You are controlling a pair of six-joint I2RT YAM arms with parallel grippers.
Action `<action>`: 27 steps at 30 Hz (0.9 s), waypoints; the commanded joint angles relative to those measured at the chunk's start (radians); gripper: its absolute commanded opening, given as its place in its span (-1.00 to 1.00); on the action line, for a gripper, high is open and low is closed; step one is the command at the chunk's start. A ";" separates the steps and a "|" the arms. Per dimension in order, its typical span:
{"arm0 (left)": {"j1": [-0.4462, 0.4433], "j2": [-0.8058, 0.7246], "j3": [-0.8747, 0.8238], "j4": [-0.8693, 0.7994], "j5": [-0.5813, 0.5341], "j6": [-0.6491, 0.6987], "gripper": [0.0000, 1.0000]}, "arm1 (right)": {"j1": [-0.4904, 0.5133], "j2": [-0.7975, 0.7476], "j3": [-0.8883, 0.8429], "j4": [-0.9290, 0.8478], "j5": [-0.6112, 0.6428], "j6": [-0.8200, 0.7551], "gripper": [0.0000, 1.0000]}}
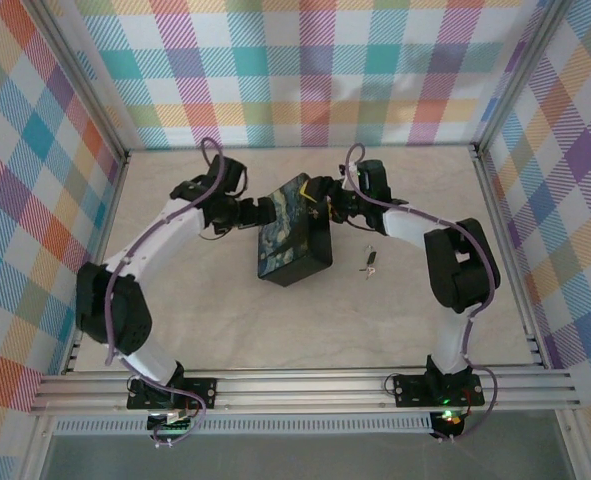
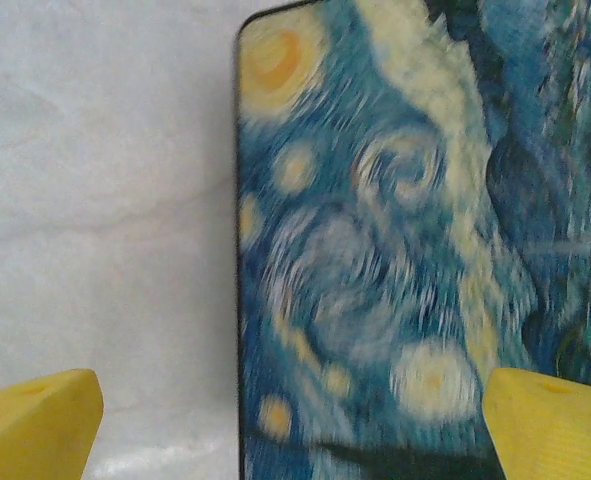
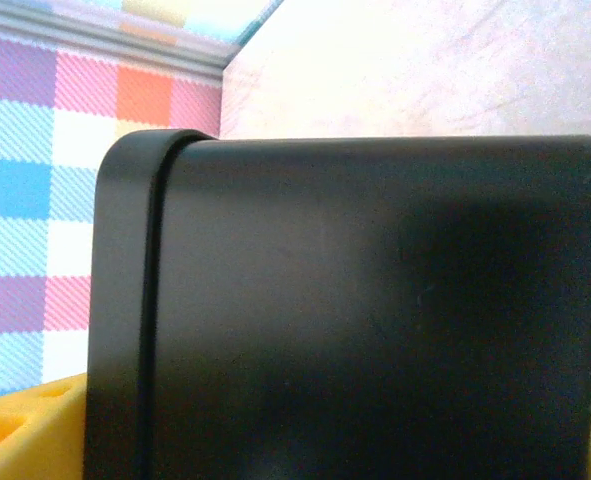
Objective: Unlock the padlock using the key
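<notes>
The padlock (image 1: 371, 257) is a tiny dark and silvery speck on the table, right of the box. The key cannot be told apart from it at this size. A dark box with a starry-night lid (image 1: 293, 240) lies in the middle. My left gripper (image 1: 265, 213) is at the box's far left edge. Its yellow fingertips (image 2: 35, 425) stand wide apart astride that edge, and it holds nothing. My right gripper (image 1: 321, 206) is at the box's far right corner, and the black side of the box (image 3: 375, 300) fills the gap between its fingers (image 3: 20, 435).
Plaid walls and aluminium rails (image 1: 305, 385) enclose the table. Bare tabletop (image 1: 275, 330) stretches between the box and the arm bases. The right arm's elbow (image 1: 460, 262) hangs just right of the padlock.
</notes>
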 commanded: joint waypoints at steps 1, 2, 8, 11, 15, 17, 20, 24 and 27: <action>-0.048 0.080 0.092 -0.067 -0.145 0.012 0.94 | 0.003 0.054 -0.058 -0.008 -0.093 -0.067 0.79; -0.061 0.103 0.106 -0.071 -0.178 0.015 0.94 | -0.003 0.054 -0.061 -0.020 -0.093 -0.080 0.79; -0.068 0.186 0.095 -0.074 -0.295 0.011 0.95 | -0.031 0.042 -0.081 -0.072 -0.101 -0.136 0.81; -0.051 0.160 0.058 -0.069 -0.304 0.000 0.96 | -0.036 0.020 -0.071 -0.117 -0.096 -0.175 0.81; -0.021 0.097 0.055 -0.100 -0.287 -0.005 0.98 | -0.037 -0.033 -0.059 -0.173 -0.095 -0.214 0.83; -0.007 0.053 0.040 -0.125 -0.256 -0.007 1.00 | -0.037 -0.077 -0.034 -0.252 -0.078 -0.269 0.86; 0.006 -0.028 -0.029 -0.152 -0.163 -0.035 1.00 | -0.035 -0.119 0.029 -0.450 -0.032 -0.350 0.81; 0.017 -0.118 -0.147 -0.155 -0.101 -0.014 1.00 | -0.001 -0.188 -0.010 -0.579 0.013 -0.375 0.63; 0.026 -0.148 -0.185 -0.150 -0.091 -0.031 1.00 | 0.042 -0.262 -0.082 -0.622 0.066 -0.375 0.56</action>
